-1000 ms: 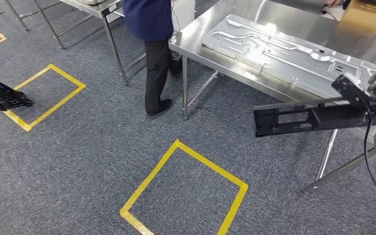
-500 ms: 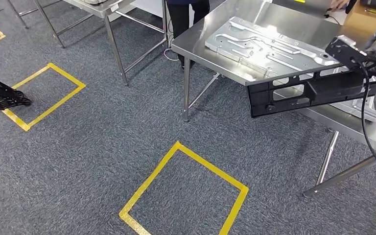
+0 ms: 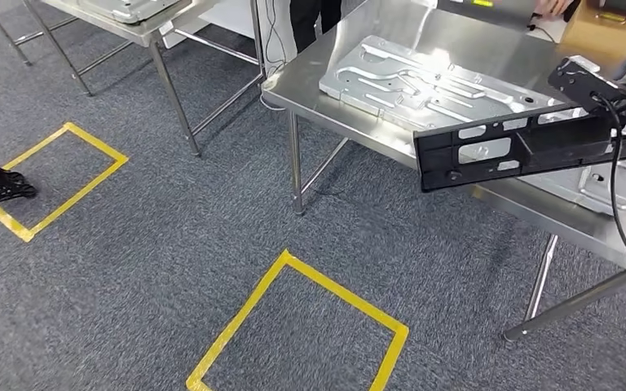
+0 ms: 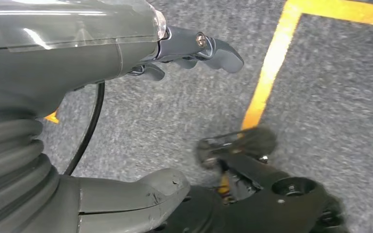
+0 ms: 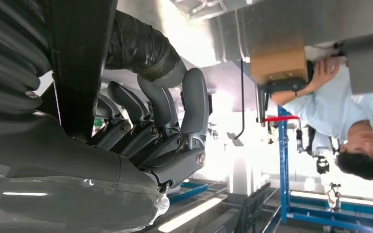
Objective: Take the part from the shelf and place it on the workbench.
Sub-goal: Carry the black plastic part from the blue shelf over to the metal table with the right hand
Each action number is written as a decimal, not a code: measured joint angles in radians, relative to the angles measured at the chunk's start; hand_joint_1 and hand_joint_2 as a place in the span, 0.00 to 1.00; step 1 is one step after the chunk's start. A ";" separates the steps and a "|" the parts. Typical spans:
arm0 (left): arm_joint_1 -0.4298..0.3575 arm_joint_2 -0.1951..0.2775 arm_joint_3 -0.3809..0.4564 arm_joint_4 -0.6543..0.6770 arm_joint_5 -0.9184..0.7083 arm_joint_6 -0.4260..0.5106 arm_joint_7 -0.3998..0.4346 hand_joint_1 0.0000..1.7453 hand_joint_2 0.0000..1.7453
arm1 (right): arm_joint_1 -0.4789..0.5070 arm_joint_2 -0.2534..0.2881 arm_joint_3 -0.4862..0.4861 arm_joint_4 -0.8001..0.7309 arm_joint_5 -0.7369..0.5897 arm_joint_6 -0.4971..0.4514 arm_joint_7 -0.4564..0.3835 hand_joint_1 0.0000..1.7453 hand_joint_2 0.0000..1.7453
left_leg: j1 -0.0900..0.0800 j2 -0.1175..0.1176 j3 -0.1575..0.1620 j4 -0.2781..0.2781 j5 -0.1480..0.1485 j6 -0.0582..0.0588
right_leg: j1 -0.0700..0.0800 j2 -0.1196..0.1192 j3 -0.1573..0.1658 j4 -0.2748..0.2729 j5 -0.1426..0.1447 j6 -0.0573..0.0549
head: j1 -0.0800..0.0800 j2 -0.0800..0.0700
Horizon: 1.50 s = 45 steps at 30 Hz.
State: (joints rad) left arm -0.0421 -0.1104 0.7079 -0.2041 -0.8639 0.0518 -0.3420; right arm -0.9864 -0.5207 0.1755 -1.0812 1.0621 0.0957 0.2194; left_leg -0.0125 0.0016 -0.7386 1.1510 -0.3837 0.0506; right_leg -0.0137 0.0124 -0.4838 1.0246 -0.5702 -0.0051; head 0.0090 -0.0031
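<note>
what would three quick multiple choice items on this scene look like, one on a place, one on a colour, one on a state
1. Where does the stamped metal panel lie?
A. on the workbench
B. on the carpet
C. in a yellow square

2. What colour is the floor tape?
A. red
B. yellow
C. white

3. What is the right hand doing?
A. hanging empty
B. gripping the black part
C. pressing the carpet

Answers: 1 A, the panel rests on the steel top; 2 B, the squares are yellow outlines; 3 B, its fingers wrap the part above the workbench edge.
</note>
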 joint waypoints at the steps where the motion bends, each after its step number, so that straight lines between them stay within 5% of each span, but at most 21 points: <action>1: 0.001 0.001 0.002 0.000 -0.001 -0.001 0.000 0.00 1.00 | 0.004 -0.004 0.000 0.001 -0.003 -0.001 0.000 0.98 1.00 | -0.006 -0.002 0.019 -0.046 0.023 0.012 | 0.000 0.001 0.013 -0.009 -0.007 0.004 | 0.000 0.000; 5: 0.000 0.004 0.005 0.000 -0.005 -0.003 0.000 0.00 1.00 | 0.032 -0.026 0.001 0.002 -0.014 -0.006 0.001 0.98 1.00 | -0.013 -0.003 0.096 -0.146 -0.005 0.040 | -0.008 0.001 0.032 -0.016 0.027 0.030 | -0.003 0.000; 7: -0.001 0.004 0.006 0.000 -0.006 -0.004 0.000 0.00 1.00 | 0.036 -0.035 0.001 0.002 -0.016 -0.007 0.001 0.98 1.00 | -0.008 -0.003 0.150 -0.207 -0.015 0.043 | -0.009 -0.002 -0.020 0.073 0.060 0.033 | -0.002 0.000; 10: -0.002 0.003 0.009 0.000 -0.010 -0.006 0.002 0.00 1.00 | 0.046 -0.042 0.001 0.005 -0.021 -0.008 0.001 0.98 1.00 | -0.003 -0.007 0.210 -0.246 -0.036 0.035 | -0.012 -0.002 -0.139 0.203 0.001 0.039 | -0.002 0.000; 12: -0.001 0.002 0.012 0.000 -0.014 -0.006 0.004 0.00 1.00 | 0.057 -0.045 0.001 0.007 -0.023 -0.008 0.001 0.98 1.00 | 0.001 -0.009 0.248 -0.250 -0.063 0.024 | -0.020 -0.004 -0.187 0.194 -0.054 0.051 | -0.002 0.000; 13: 0.001 0.001 0.014 0.000 -0.016 -0.006 0.005 0.00 1.00 | 0.060 -0.047 0.001 0.007 -0.025 -0.008 0.001 0.98 1.00 | 0.003 -0.010 0.267 -0.249 -0.079 0.018 | -0.027 -0.007 -0.196 0.156 -0.046 0.061 | -0.002 0.000; 15: 0.005 0.001 0.020 0.000 -0.018 -0.006 0.006 0.00 1.00 | 0.069 -0.052 0.001 0.009 -0.029 -0.008 0.002 0.98 1.00 | 0.005 -0.010 0.303 -0.238 -0.117 0.004 | -0.042 -0.024 -0.199 0.042 0.079 0.080 | -0.002 0.000; 17: 0.006 0.003 0.025 0.000 -0.019 -0.006 0.006 0.00 1.00 | 0.079 -0.059 0.001 0.012 -0.033 -0.007 0.002 0.98 1.00 | 0.007 -0.011 0.317 -0.220 -0.151 -0.012 | -0.039 -0.040 -0.198 -0.020 0.194 0.070 | -0.003 0.000; 18: 0.004 0.003 0.027 0.000 -0.019 -0.006 0.006 0.00 1.00 | 0.083 -0.063 0.002 0.012 -0.034 -0.008 0.003 0.98 1.00 | 0.008 -0.011 0.319 -0.212 -0.162 -0.019 | -0.033 -0.042 -0.201 -0.019 0.210 0.057 | -0.003 0.000; 20: -0.002 0.003 0.028 0.000 -0.020 -0.006 0.006 0.00 1.00 | 0.084 -0.077 0.002 0.006 -0.037 -0.009 0.005 0.98 1.00 | 0.012 -0.008 0.306 -0.178 -0.164 -0.030 | -0.027 -0.034 -0.196 -0.006 0.188 0.029 | -0.004 0.000; 22: -0.007 0.002 0.028 0.000 -0.023 -0.006 0.005 0.00 1.00 | 0.082 -0.089 0.002 0.001 -0.041 -0.013 0.006 0.98 1.00 | 0.017 -0.006 0.251 -0.071 -0.147 -0.041 | -0.027 -0.031 -0.172 -0.007 0.166 0.012 | -0.003 0.000; 25: -0.008 0.001 0.030 0.000 -0.025 -0.007 0.006 0.00 1.00 | 0.088 -0.092 0.002 0.000 -0.045 -0.015 0.006 0.98 1.00 | 0.022 -0.005 0.111 0.114 -0.201 -0.050 | -0.023 -0.022 -0.127 -0.013 0.131 0.001 | -0.004 0.000; 27: -0.006 0.001 0.031 0.000 -0.026 -0.007 0.006 0.00 1.00 | 0.092 -0.092 0.002 0.000 -0.045 -0.015 0.006 0.98 1.00 | 0.020 -0.005 0.051 0.133 -0.244 -0.044 | -0.020 -0.015 -0.097 -0.013 0.107 0.000 | -0.004 0.000; 28: -0.005 0.001 0.031 0.000 -0.026 -0.007 0.006 0.00 1.00 | 0.092 -0.092 0.002 0.000 -0.045 -0.015 0.006 0.98 1.00 | 0.017 -0.005 0.041 0.100 -0.231 -0.037 | -0.019 -0.012 -0.082 -0.013 0.095 0.001 | -0.004 0.000; 31: 0.000 0.003 0.033 0.000 -0.026 -0.007 0.006 0.00 1.00 | 0.100 -0.092 0.002 0.001 -0.046 -0.015 0.006 0.98 1.00 | -0.003 -0.008 0.055 -0.082 -0.056 0.005 | -0.015 -0.006 -0.039 -0.018 0.061 0.006 | -0.004 0.000; 33: 0.001 0.005 0.035 0.000 -0.027 -0.008 0.007 0.00 1.00 | 0.110 -0.095 0.001 0.002 -0.048 -0.016 0.005 0.98 1.00 | -0.012 -0.012 0.071 -0.145 0.011 0.024 | -0.013 -0.002 -0.021 -0.026 0.048 0.017 | -0.004 0.000; 37: -0.001 0.005 0.036 0.000 -0.030 -0.008 0.008 0.00 1.00 | 0.116 -0.110 -0.001 -0.003 -0.053 -0.018 0.004 0.98 1.00 | -0.008 -0.011 0.126 -0.189 -0.002 0.033 | -0.015 -0.005 -0.025 0.018 0.048 0.036 | -0.004 0.000; 40: -0.004 0.004 0.041 0.000 -0.033 -0.008 0.008 0.00 1.00 | 0.118 -0.118 -0.003 -0.003 -0.057 -0.020 0.004 0.98 1.00 | -0.004 -0.012 0.162 -0.205 -0.022 0.032 | -0.016 -0.006 -0.131 0.186 -0.008 0.040 | -0.004 0.000; 42: -0.003 0.002 0.046 0.000 -0.034 -0.009 0.008 0.00 1.00 | 0.126 -0.120 -0.003 -0.003 -0.058 -0.020 0.003 0.98 1.00 | -0.004 -0.014 0.188 -0.204 -0.045 0.028 | -0.019 -0.007 -0.193 0.235 -0.048 0.048 | -0.004 0.000; 44: -0.001 0.001 0.049 0.000 -0.034 -0.009 0.008 0.00 1.00 | 0.131 -0.120 -0.003 -0.002 -0.058 -0.020 0.003 0.98 1.00 | -0.003 -0.015 0.220 -0.202 -0.072 0.021 | -0.028 -0.008 -0.205 0.171 -0.004 0.060 | -0.004 0.000; 45: 0.000 0.001 0.050 0.000 -0.034 -0.009 0.008 0.00 1.00 | 0.133 -0.121 -0.003 -0.002 -0.058 -0.020 0.003 0.98 1.00 | -0.003 -0.015 0.233 -0.199 -0.088 0.016 | -0.034 -0.011 -0.200 0.108 0.061 0.068 | -0.004 0.000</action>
State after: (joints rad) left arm -0.0421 -0.1097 0.7574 -0.2045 -0.8978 0.0426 -0.3337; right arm -0.8539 -0.6416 0.1723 -1.0833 1.0040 0.0759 0.2229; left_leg -0.0153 -0.0136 -0.5055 0.9524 -0.4718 0.0665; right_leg -0.0476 0.0017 -0.6837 1.1323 -0.5093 0.0628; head 0.0052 -0.0031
